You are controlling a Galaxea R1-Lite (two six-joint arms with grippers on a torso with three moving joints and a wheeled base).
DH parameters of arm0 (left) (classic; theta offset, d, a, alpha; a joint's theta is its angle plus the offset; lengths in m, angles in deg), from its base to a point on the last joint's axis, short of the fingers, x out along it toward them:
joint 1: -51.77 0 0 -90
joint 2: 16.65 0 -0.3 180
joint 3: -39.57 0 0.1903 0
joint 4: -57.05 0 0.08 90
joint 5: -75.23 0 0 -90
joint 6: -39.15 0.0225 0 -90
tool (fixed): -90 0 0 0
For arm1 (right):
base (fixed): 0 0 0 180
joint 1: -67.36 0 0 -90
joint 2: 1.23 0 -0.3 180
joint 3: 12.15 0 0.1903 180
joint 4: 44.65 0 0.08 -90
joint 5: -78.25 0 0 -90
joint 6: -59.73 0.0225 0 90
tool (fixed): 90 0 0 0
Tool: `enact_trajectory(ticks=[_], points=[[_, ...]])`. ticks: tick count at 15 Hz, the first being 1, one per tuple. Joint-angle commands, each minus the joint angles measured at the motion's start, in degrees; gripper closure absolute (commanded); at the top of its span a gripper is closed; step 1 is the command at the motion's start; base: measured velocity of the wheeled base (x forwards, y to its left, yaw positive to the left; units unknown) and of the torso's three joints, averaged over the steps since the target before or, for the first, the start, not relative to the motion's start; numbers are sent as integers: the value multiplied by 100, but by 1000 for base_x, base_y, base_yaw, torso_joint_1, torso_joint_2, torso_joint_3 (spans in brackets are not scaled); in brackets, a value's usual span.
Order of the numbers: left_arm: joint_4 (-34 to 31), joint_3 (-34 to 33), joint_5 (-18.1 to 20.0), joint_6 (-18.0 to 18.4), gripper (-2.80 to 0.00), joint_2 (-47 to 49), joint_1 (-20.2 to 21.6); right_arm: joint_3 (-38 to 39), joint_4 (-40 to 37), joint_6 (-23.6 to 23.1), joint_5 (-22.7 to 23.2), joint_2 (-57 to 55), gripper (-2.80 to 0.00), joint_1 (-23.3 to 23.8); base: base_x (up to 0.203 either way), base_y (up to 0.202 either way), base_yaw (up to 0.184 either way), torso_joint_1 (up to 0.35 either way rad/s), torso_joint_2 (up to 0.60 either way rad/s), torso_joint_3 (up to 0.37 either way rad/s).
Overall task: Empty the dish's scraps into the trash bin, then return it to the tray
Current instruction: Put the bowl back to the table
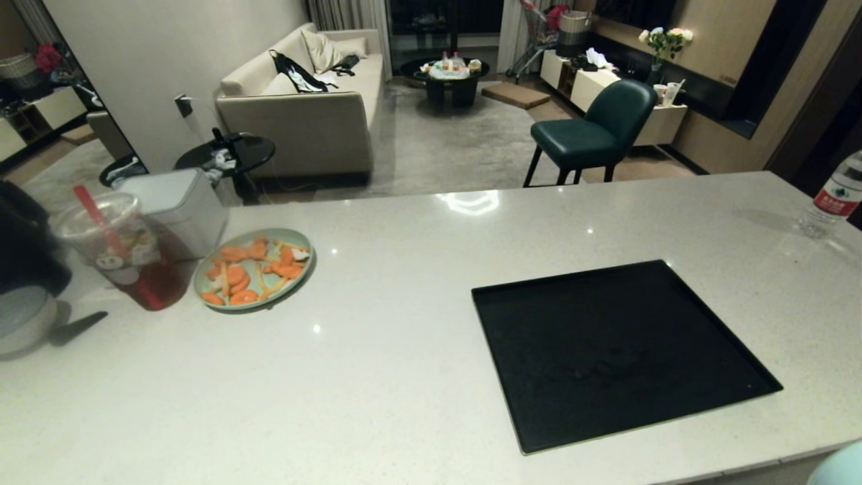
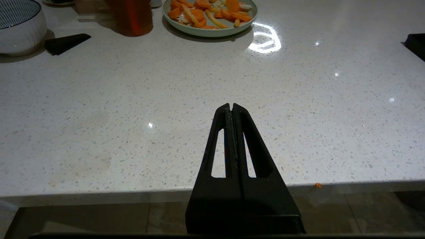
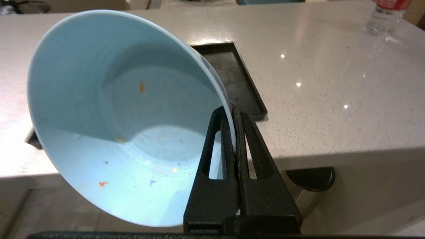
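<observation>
My right gripper is shut on the rim of the dish, a light-blue bowl held tilted on its side just off the counter's near edge. Only a few tiny orange and yellow specks of the scraps cling inside it. In the head view a sliver of the dish shows at the bottom right corner. The black tray lies bare on the counter's right half, and its right end shows beyond the bowl. My left gripper hangs shut and bare at the counter's near edge. The trash bin shows below the counter edge.
A green plate of carrot slices sits at the left beside a plastic cup of red drink and a white box. A ribbed bowl stands at the far left. A water bottle stands at the far right. The black-lidded trash bin stands below the counter edge.
</observation>
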Motion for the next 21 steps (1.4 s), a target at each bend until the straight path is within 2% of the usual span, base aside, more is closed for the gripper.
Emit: enact_trajectory(ticks=[1, 4, 6, 10, 13, 15, 16, 19, 21], points=[[3, 0, -1, -3, 0, 6, -1, -600, -214, 59, 90, -724, 0, -1, 0, 0, 0, 0, 0, 0], [3, 0, -1, -3, 0, 6, 2, -1424, -294, 482, 146, -2262, 0, -1, 0, 0, 0, 0, 0, 0], [3, 0, -1, -3, 0, 4, 2, -2093, -325, 1139, 154, -3526, 0, 2, 0, 0, 0, 0, 0, 0], [3, 0, -1, -3, 0, 6, 2, -3499, -403, 3044, 27, -5945, 0, 6, 0, 0, 0, 0, 0, 0], [3, 0, -1, -3, 0, 6, 2, -4438, -885, 4659, -129, -7297, 0, -94, 0, 0, 0, 0, 0, 0], [3, 0, -1, -3, 0, 6, 2, -4609, -1130, 5727, -419, -7922, 0, -428, 0, 0, 0, 0, 0, 0], [3, 0, -1, -3, 0, 6, 2, -4653, -1189, 6171, -571, -8154, 0, -737, 0, 0, 0, 0, 0, 0], [3, 0, -1, -3, 0, 6, 2, -4709, -1225, 6910, -951, -8861, 0, -1554, 0, 0, 0, 0, 0, 0], [3, 0, -1, -3, 0, 6, 2, -5016, -1290, 7334, -1112, -9210, 0, -1980, 0, 0, 0, 0, 0, 0]])
